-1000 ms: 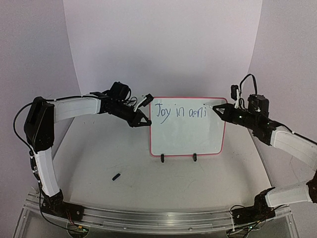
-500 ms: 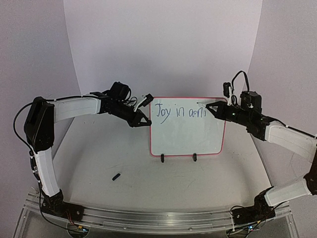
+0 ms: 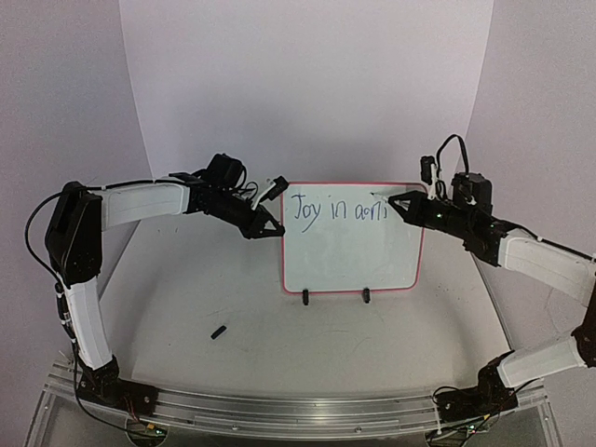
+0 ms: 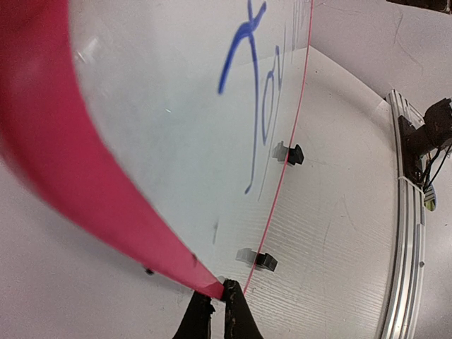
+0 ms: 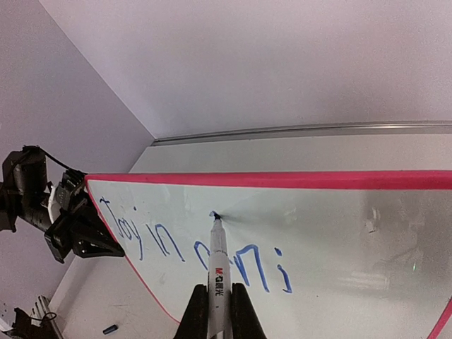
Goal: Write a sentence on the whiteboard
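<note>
The whiteboard, white with a pink-red rim, stands upright on the table. The sentence in blue marker runs along its top, beginning "Joy in". My left gripper is shut on the board's left rim, its tips pinching the pink edge. My right gripper is shut on a white marker. The marker's tip touches the board just above the last word of the writing.
Two black clip feet hold the board up. A small dark marker cap lies on the table in front left. An aluminium rail runs along the near edge. White backdrop walls close in the back and sides.
My right gripper has moved left and slightly up with the marker, from the end of the writing to a spot above the last word. The left arm has not moved.
</note>
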Motion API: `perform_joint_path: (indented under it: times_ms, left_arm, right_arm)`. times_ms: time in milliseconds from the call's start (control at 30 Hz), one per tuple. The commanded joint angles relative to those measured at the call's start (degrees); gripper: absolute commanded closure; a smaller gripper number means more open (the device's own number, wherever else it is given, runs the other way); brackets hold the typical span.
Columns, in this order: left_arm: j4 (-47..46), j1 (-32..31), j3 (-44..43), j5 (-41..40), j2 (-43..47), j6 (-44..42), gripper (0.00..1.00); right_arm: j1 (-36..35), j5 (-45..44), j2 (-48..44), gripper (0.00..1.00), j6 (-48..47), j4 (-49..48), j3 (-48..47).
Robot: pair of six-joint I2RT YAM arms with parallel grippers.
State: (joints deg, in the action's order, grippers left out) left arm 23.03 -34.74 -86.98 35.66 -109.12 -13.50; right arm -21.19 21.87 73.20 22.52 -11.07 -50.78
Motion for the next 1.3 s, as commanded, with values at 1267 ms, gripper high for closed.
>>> perform_joint_path:
  times_ms: [1267]
  left_arm:
    - [6.9, -1.7, 0.5, -4.7, -1.4, -3.9, 1.00]
  right_arm:
    - [1.2, 4.2, -13.4, 1.00, -0.9, 6.1, 5.9]
